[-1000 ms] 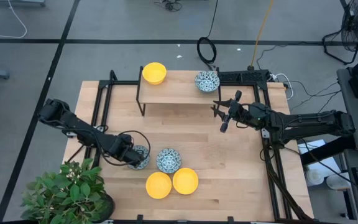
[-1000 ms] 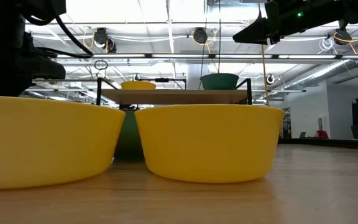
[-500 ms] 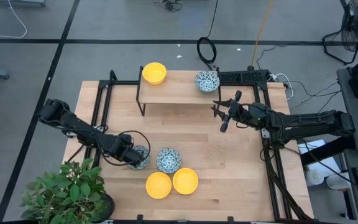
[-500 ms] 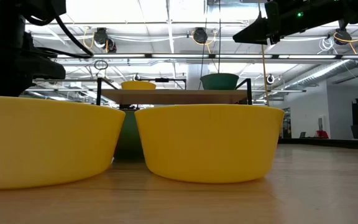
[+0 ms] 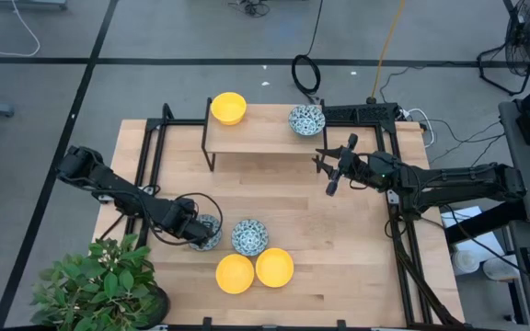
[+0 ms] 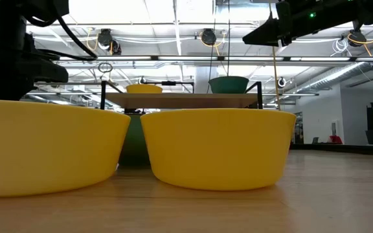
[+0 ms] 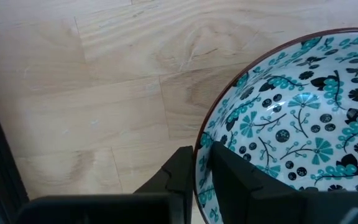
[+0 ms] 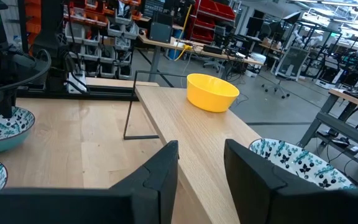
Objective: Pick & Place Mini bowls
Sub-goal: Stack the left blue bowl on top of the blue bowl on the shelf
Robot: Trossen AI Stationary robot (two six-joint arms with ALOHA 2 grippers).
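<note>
Left wrist view shows the left gripper (image 7: pixel 201 171) still slightly open around the rim of a patterned bowl (image 7: pixel 303 118), one finger inside the wall and one outside, with the bowl sitting on the wooden table (image 7: pixel 104 93). In the high view this patterned bowl (image 5: pixel 207 231) lies just beside a second patterned bowl (image 5: pixel 248 236), and two yellow bowls (image 5: pixel 254 270) touch each other just below that pair, toward the table's near edge. A raised shelf (image 5: pixel 256 136) stands well apart from the first patterned bowl, on the far side of the table, and carries a third yellow bowl (image 5: pixel 228 108) and a third patterned bowl (image 5: pixel 306 119).

The fingers are around a thin, curved, glazed rim only, so I judge the bowl could pivot or slip out when lifted, tipping toward its heavier free side. A swing toward its neighbour could knock that bowl into the yellow pair. Setting it on the shelf risks catching the shelf edge or frame.

The right gripper (image 5: pixel 336 168) hangs above the table just beside the shelf's end, its fingers spread with nothing between them; a crossing path could meet it.
</note>
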